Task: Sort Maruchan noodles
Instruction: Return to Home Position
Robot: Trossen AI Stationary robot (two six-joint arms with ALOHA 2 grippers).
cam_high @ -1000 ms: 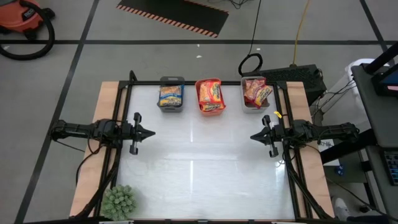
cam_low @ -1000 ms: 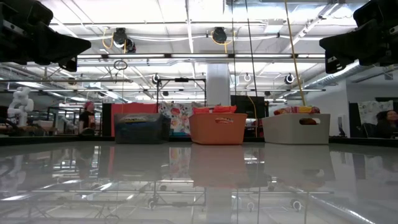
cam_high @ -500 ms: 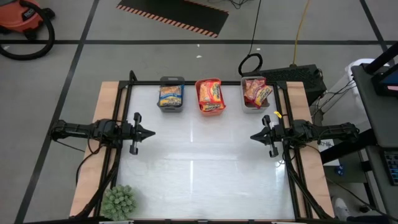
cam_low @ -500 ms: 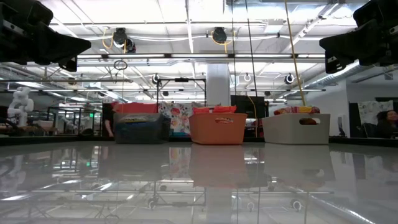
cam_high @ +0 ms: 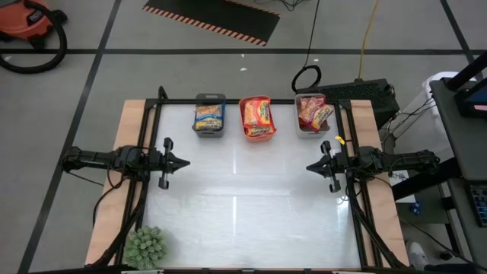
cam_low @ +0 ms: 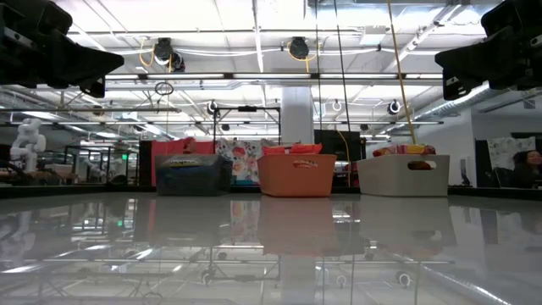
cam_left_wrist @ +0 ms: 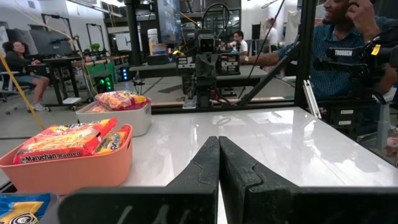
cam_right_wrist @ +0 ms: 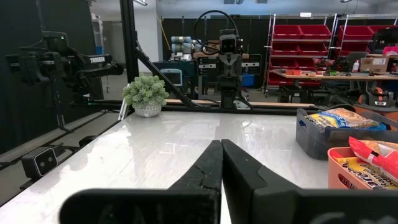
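The Maruchan noodles lie in three bins along the table's far edge: blue-yellow packets [cam_high: 209, 116] in a dark grey bin [cam_high: 210, 131], orange-yellow packets [cam_high: 257, 114] in an orange bin [cam_high: 259, 135], red-yellow packets [cam_high: 313, 112] in a light grey bin [cam_high: 310, 132]. My left gripper [cam_high: 185, 162] is shut at the table's left edge, pointing level toward the right. My right gripper [cam_high: 310, 167] is shut at the right edge, pointing level toward the left. Both hold nothing and hover above the table.
A small green potted plant [cam_high: 144, 246] stands at the table's near left corner. The white tabletop [cam_high: 243, 198] between the arms bears nothing. People sit and stand in the room beyond the table, one close behind the right side [cam_left_wrist: 348, 37].
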